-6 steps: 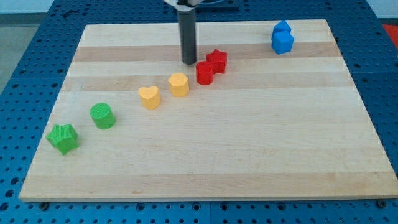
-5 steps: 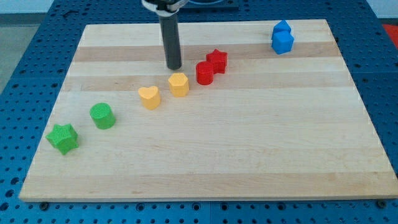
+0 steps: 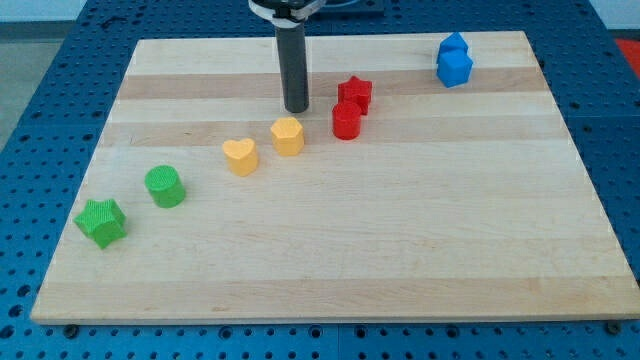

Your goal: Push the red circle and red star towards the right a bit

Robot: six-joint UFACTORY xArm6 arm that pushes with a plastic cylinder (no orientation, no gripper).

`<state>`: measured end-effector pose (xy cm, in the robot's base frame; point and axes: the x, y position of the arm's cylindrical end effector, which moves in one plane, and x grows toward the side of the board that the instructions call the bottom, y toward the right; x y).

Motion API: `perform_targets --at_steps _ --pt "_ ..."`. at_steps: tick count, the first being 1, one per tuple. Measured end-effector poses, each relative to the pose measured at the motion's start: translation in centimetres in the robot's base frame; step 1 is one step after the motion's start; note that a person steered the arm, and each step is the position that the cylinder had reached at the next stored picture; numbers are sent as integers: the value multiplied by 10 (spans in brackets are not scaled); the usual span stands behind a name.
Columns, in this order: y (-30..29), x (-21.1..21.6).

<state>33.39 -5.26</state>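
Note:
The red circle [image 3: 346, 121] and the red star [image 3: 355, 94] sit together above the board's middle, the star just above and to the right of the circle. My tip [image 3: 296, 108] rests on the board to the left of both red blocks, a small gap away from the circle. It stands just above the yellow hexagon [image 3: 287, 135].
A yellow heart [image 3: 239, 156] lies left of the yellow hexagon. A green circle [image 3: 164, 186] and a green star [image 3: 101, 221] sit at the lower left. Two blue blocks [image 3: 454, 60] stand together at the top right of the wooden board [image 3: 400, 220].
The red circle and red star have shifted a little to the right. My tip swung left, then came back right to its spot left of the red circle.

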Motion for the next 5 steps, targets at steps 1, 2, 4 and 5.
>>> perform_targets --at_steps 1,2,4,5 --pt "18 -13" --pt "49 -21" --pt "68 -22" --pt "83 -22"
